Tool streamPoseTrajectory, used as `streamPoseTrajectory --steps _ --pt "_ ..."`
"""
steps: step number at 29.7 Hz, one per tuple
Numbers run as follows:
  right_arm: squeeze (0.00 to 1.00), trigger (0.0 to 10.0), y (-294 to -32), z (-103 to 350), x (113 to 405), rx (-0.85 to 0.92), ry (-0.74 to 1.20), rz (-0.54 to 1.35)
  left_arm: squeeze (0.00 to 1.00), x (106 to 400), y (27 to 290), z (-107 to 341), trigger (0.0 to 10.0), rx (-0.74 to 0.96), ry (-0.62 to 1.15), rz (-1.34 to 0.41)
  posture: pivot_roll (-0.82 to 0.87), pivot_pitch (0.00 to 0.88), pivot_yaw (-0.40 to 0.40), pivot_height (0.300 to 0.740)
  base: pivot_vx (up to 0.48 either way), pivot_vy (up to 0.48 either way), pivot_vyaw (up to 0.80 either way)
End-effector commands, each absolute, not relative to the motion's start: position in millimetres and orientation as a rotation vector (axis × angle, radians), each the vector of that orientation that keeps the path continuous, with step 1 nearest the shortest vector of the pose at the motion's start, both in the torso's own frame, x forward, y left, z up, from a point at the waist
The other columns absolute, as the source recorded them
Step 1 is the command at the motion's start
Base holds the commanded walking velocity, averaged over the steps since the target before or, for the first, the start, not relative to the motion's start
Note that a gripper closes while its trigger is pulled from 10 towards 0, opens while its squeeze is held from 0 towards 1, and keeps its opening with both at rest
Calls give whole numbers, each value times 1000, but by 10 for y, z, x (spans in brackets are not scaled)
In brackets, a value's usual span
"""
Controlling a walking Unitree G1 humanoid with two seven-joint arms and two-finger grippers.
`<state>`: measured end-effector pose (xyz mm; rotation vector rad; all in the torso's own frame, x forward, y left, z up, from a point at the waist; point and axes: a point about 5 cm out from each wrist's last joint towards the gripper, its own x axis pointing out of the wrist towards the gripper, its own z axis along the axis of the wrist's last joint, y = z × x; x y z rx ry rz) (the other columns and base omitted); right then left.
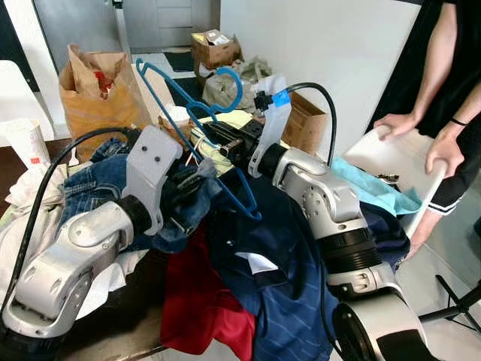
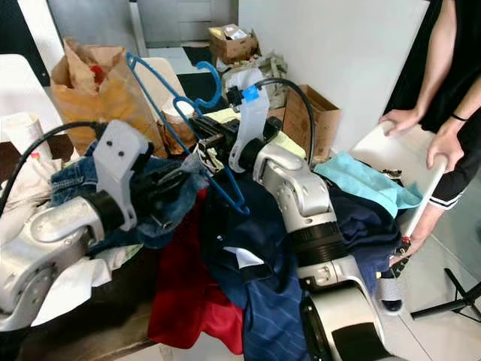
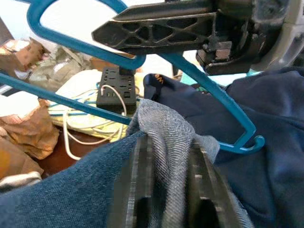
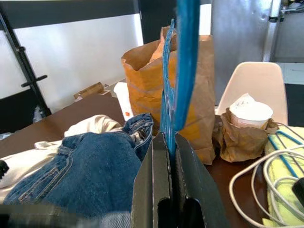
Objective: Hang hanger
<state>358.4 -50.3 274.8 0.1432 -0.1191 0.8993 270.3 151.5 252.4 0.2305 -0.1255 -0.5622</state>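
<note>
A blue plastic hanger [image 1: 161, 75] is held up over the heap of clothes on the table, its hook [image 1: 233, 86] pointing away from me. My right gripper [image 1: 214, 135] is shut on one of its bars; the right wrist view shows the blue bar [image 4: 183, 71] pinched between the fingers. My left gripper [image 1: 192, 180] sits just below the hanger, shut on a fold of blue jeans [image 1: 94, 180]. In the left wrist view the denim [image 3: 164, 133] bunches between the two fingers, right beside the hanger's lower arm [image 3: 223, 102].
A navy garment [image 1: 278, 248] and a red one [image 1: 199, 301] lie under my arms. A brown paper bag [image 1: 94, 94], a power strip [image 3: 111, 85] with white cable and a wrapped cup [image 4: 249, 114] stand behind. At right a person grips a white chair [image 1: 398, 162].
</note>
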Motion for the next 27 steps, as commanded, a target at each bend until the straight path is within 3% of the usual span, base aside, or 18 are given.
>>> streamPoseTrajectory --steps 1,5,8,14,15,17,22,23,27 --pt "0 10000 -503 2730 3587 142 -110 900 1000 2645 1619 2538 10000 170 -110 -541 87 31 -52 740 0 0 0" --pt "0 10000 -481 2729 3580 139 -107 913 1000 2537 1923 2818 10000 16 -234 -458 88 35 -56 740 0 0 0" --pt "0 10000 -471 2732 3575 139 -107 920 1000 2518 2301 3084 10000 -80 -388 -263 88 37 -59 740 0 0 0" --pt "0 10000 -470 2730 3573 139 -107 922 1000 2494 2600 3211 10000 -156 -473 -103 86 37 -59 740 0 0 0" --pt "0 10000 -469 2740 3570 136 -109 926 1000 2488 2941 3201 10000 -281 -512 91 74 38 -65 740 0 0 0" --pt "0 10000 -470 2756 3564 132 -112 933 1000 2483 3376 2995 10000 -492 -490 347 69 39 -70 740 0 0 0" --pt "0 10000 -480 2770 3557 122 -113 941 1000 2560 3574 2637 10000 -693 -382 473 58 40 -74 740 0 0 0" --pt "0 10000 -489 2773 3554 117 -111 943 0 2604 3607 2552 10000 -772 -364 486 49 41 -79 740 0 0 0" --pt "0 10000 -518 2778 3538 101 -106 949 0 2765 3693 2426 10000 -904 -324 486 29 46 -84 740 0 0 0"
